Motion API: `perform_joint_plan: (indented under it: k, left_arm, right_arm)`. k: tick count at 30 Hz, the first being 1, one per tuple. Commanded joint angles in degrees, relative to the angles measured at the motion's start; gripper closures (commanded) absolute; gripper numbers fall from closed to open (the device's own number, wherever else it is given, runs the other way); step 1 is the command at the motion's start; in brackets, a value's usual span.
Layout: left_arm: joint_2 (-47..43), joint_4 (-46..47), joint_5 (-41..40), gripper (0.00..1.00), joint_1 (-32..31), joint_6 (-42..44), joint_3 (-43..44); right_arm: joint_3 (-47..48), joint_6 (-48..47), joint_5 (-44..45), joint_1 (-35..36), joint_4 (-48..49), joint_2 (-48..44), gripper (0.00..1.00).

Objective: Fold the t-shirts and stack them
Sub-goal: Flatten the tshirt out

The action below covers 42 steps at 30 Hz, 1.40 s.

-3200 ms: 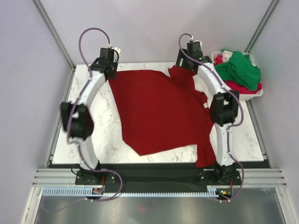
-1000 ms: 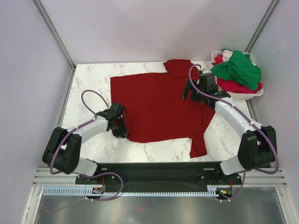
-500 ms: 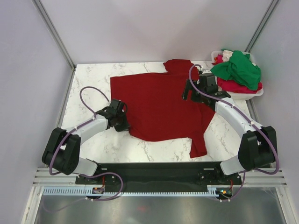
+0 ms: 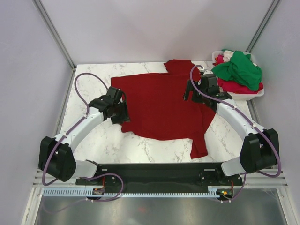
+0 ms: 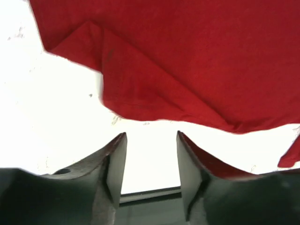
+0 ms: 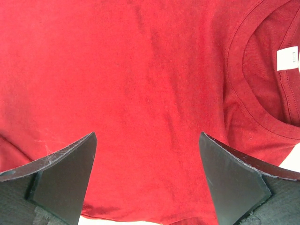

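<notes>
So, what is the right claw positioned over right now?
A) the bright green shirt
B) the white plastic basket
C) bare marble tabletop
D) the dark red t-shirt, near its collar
D: in the right wrist view the open right claw frames the dark red cotton t-shirt, with its round collar and white neck label just ahead.

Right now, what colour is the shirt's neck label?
White neck label, clearest in the right wrist view.

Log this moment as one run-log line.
dark red cotton t-shirt: spread out, unfolded | left gripper: open, empty, beside shirt edge | right gripper: open, over shirt near collar
</notes>
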Motion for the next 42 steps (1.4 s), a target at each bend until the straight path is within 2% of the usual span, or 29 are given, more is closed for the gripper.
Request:
perform_joint_plan:
  k: [1,2,3,7,11,16,20,27,30,40,42]
  left_arm:
    - [-2.7,-5.9,-1.7,0.44,-0.2,2.0,1.5]
    - [-3.7,-6.2,-1.9,0.37,-0.3,1.8,1.3]
    - [-5.4,-6.9,-1.9,0.36,-0.4,1.5,0.8]
    - [-8.6,-6.9,-1.2,0.36,-2.2,-0.9,-3.6]
    - [-7.4,-5.8,-4.0,0.36,-5.1,-4.9,-8.0]
    - [-6.8,0.5,-4.7,0.34,-5.4,-6.5,-13.4]
    - [-4.2,5.8,-7.1,0.34,-5.0,-6.3,-14.6]
    - [1.0,12.8,-8.9,0.38,-3.0,-4.0,-14.4]
    - [3.3,13.0,-9.2,0.42,-1.1,-2.8,-13.6]
    - [5.8,15.5,-11.3,0.42,0.0,-2.3,-14.0]
    - [6.3,16.2,-11.6,0.45,0.1,-2.2,-13.8]
  right_arm:
    - [-0.2,-0.7,-0.3,0.0,1.3,-2.1,0.02]
    - [-0.2,-0.7,-0.3,0.1,1.3,-2.1,0.02]
    - [-0.3,-0.7,-0.4,0.0,1.2,-2.0,0.02]
    - [-0.5,-0.6,-0.9,0.0,1.2,-1.7,0.02]
    - [-0.6,-0.2,-1.0,0.1,1.5,-1.3,0.02]
    - [-0.9,-0.3,-2.6,0.1,1.5,-1.1,0.02]
    - [-1.5,-0.3,-2.9,0.0,1.5,-1.4,0.02]
    - [-2.6,-0.6,-3.0,0.0,1.6,-1.1,0.02]
    - [-2.7,-0.7,-3.0,0.0,1.5,-1.0,0.02]
    - [-2.3,-0.8,-4.1,0.1,2.1,1.1,0.02]
    - [-2.4,-0.8,-4.3,0.0,2.1,1.2,0.02]
